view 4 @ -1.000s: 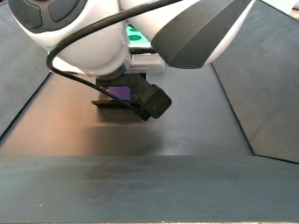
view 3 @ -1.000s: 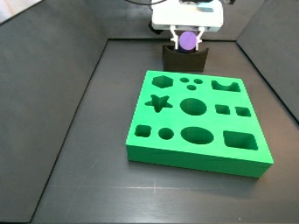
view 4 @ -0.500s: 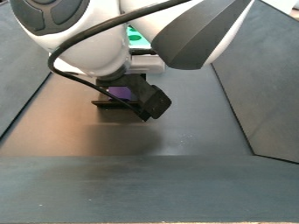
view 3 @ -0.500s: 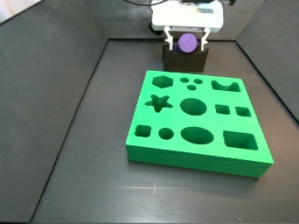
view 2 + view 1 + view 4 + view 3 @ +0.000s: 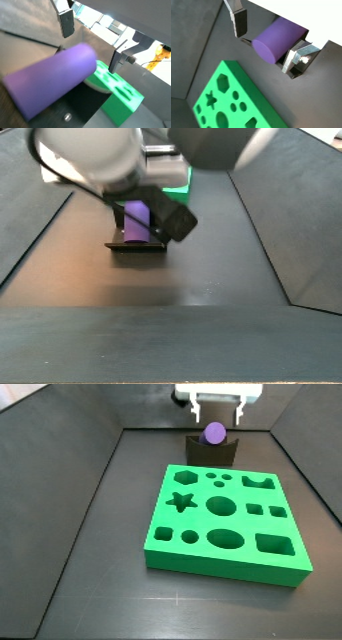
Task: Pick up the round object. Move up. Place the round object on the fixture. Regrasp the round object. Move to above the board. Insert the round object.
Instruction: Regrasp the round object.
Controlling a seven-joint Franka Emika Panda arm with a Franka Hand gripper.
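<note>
The round object [image 5: 214,432], a purple cylinder, lies on top of the dark fixture [image 5: 211,454] behind the green board [image 5: 225,519]. My gripper [image 5: 218,414] hangs just above it, open, its fingers clear of the peg's sides. In both wrist views the round object [image 5: 278,39] [image 5: 55,84] lies below the gripper [image 5: 266,52] [image 5: 91,51], with a gap between it and the silver fingers [image 5: 240,22] [image 5: 65,22]. From the opposite side view, the round object [image 5: 138,216] rests on the fixture [image 5: 135,244], and the arm hides the fingers.
The board [image 5: 231,102] [image 5: 120,95] has star, hexagon, round, oval and square holes and lies in front of the fixture. Dark walls [image 5: 80,494] enclose the dark floor on the sides and back.
The gripper has let go of the round object and risen above it. The round object stays on the fixture.
</note>
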